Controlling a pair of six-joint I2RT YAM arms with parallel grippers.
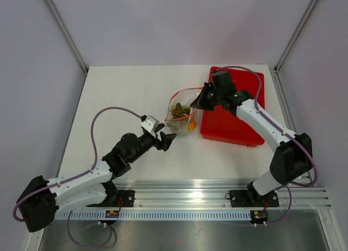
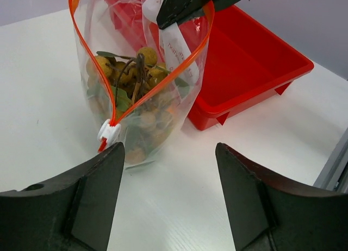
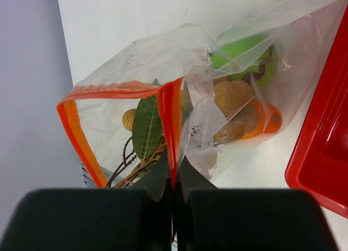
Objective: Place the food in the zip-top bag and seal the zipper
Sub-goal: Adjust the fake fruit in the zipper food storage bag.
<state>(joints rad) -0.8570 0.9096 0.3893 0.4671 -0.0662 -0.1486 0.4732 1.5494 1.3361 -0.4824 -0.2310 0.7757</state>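
The zip-top bag [image 3: 141,61] stands propped near the middle of the top view, just left of the red tray [image 1: 239,132] on the white table [image 1: 125,93]. It stands because the right gripper [image 3: 173,177] has its fingers pinched tight on the orange zipper [image 3: 114,89] at the far side of the mouth, lifting the rim so the plastic does not slump. All three foods sit inside. In the right wrist view the round green fruit [image 3: 242,52] is at upper right, the tan balls [image 3: 234,99] are below it with their leafy stem running toward lower left, and the orange end of the mango [image 3: 267,120] is at right against the bag's wall. The loading step therefore looks done and only the seal is left. The mouth gapes in a wide loop, and the white slider [image 2: 109,132] sits at the lower left end of the strip, nearest the left gripper [image 2: 168,167]. That gripper's jaws stand wide apart at the bottom of its wrist view, holding nothing, just short of the bag. It seems placed to take the slider or that corner. Whether its left finger already touches the slider is hard to tell from this angle.
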